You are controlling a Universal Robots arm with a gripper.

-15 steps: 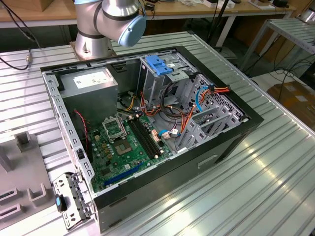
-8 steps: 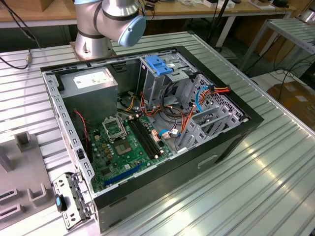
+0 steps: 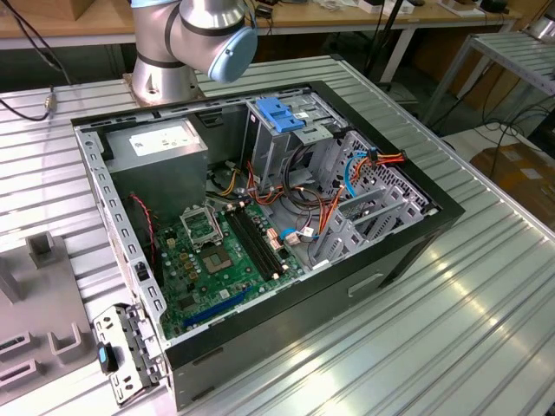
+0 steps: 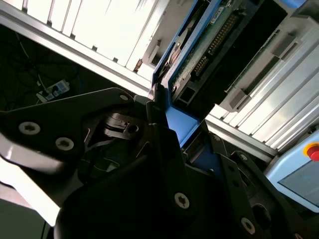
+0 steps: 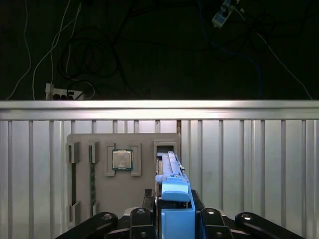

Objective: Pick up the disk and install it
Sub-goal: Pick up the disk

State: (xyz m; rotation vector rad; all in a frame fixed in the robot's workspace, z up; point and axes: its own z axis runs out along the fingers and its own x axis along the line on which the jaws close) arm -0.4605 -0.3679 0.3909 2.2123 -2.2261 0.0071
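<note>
Tool (image 5: 174, 205) clamped across disk (image 5: 171, 169) on blue side edging; disk hangs above grey holder plate (image 5: 119, 199) on ribbed surface (image 5: 249, 169), beside processor chip (image 5: 122, 160). Judgement: keep grip square, no twist, avoid scraping holder walls

The exterior view slants down on the open computer case (image 3: 286, 328). Both wrist views hug the tool (image 5: 173, 206) (image 4: 162, 117), sharing the disk (image 5: 172, 174) (image 4: 209, 42).
</note>
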